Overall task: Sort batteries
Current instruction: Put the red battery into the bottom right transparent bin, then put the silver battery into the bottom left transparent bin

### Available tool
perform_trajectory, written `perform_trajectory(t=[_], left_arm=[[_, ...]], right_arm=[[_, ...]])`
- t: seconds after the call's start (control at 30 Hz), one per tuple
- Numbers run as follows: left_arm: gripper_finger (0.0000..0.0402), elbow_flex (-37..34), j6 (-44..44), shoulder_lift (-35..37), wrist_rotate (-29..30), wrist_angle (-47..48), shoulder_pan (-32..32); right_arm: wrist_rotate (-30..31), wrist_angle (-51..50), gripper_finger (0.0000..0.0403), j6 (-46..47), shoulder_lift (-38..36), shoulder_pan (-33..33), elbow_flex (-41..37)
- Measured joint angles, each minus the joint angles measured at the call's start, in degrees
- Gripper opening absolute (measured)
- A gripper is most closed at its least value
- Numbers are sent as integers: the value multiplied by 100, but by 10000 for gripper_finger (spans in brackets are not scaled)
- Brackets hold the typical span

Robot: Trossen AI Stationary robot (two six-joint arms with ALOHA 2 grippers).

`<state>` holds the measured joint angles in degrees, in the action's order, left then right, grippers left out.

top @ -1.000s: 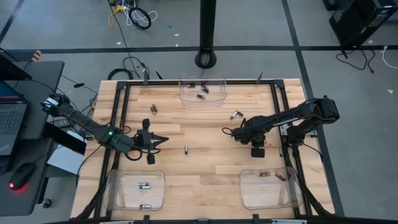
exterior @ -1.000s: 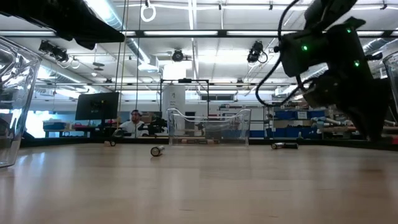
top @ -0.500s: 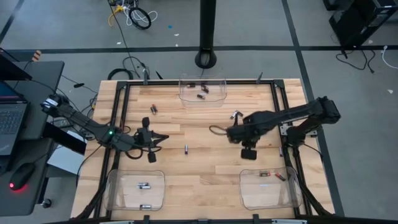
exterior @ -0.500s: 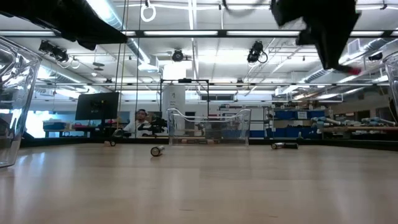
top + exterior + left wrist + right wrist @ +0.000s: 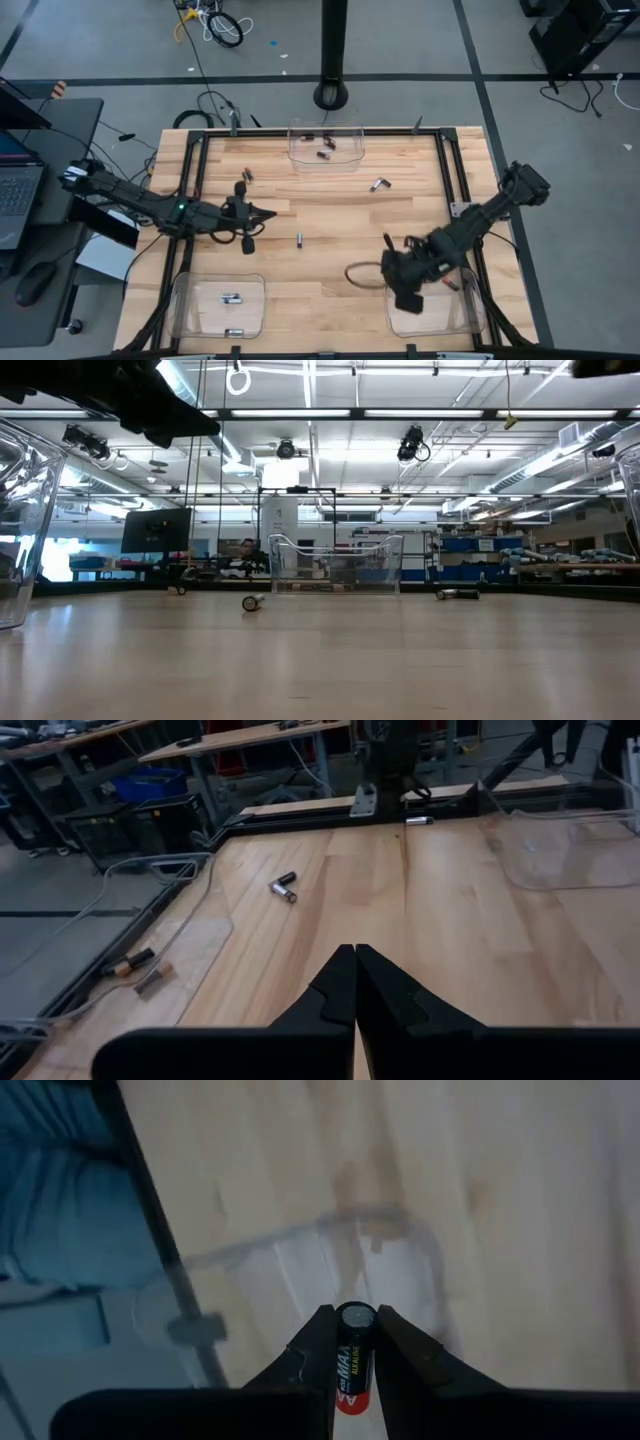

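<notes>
Wooden table with clear bins: right gripper pinches a black battery above the bin directly beneath it, left gripper idles shut; premature release risks bouncing off the rim.

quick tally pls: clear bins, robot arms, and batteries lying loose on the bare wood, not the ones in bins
clear bins: 3
robot arms: 2
loose batteries on the wood: 5
total: 10
</notes>
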<state>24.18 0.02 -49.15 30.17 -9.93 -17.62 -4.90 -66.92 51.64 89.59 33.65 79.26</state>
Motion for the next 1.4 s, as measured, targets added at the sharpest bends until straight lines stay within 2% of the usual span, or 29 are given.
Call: perform_trajectory(t=[0.2, 0.43, 0.67, 0.93, 1.17, 1.4], left_arm=[[11, 0, 62, 0, -157, -77, 91], [11, 0, 45, 0, -177, -98, 90], [11, 0, 40, 0, -177, -101, 89], [11, 0, 10, 0, -177, -98, 89], [11, 0, -12, 0, -177, -98, 89], [11, 0, -10, 0, -143, -98, 119]], right_arm=[[-260, 623, 56, 393, 28, 541, -901], [-580, 2194, 56, 637, 30, 811, -2052], [-596, 2656, 56, 825, 30, 1053, -2720], [-591, 2741, 59, 737, 30, 1088, -3015], [-727, 2745, 121, 691, 23, 984, -3056], [-786, 2564, 140, 758, 23, 811, -2494]])
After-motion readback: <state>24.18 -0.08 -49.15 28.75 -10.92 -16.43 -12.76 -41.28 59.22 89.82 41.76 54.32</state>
